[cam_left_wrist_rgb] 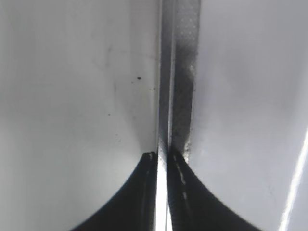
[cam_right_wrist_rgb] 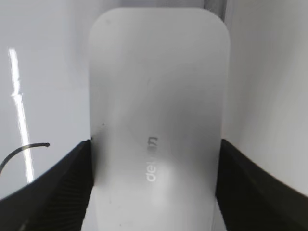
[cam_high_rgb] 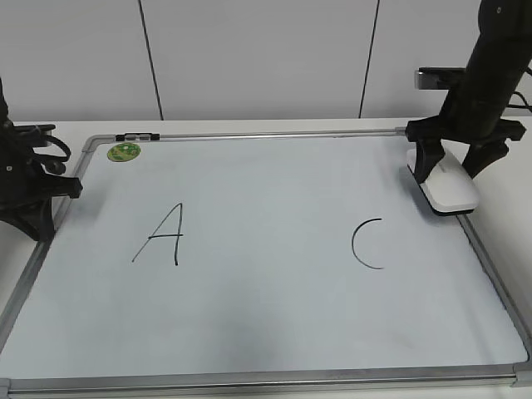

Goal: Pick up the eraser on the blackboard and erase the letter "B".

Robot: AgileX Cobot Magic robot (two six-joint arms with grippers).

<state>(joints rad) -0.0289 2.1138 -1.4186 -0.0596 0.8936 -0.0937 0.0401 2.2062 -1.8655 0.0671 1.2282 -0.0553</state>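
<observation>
My right pincer (cam_high_rgb: 450,167) straddling the eraser (cam_high_rgb: 450,186) at the blackboard (cam_high_rgb: 274,324) right edge, grip uncertain, my left pincer (cam_left_wrist_rgb: 162,156) clenched by the left frame

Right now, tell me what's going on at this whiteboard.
The right gripper straddles the white eraser at the blackboard's right edge, a finger on each side. Whether it is actually clamped is unclear. The left gripper rests shut at the left frame. Only the A and C are visible on the board; the space between them is blank.
</observation>
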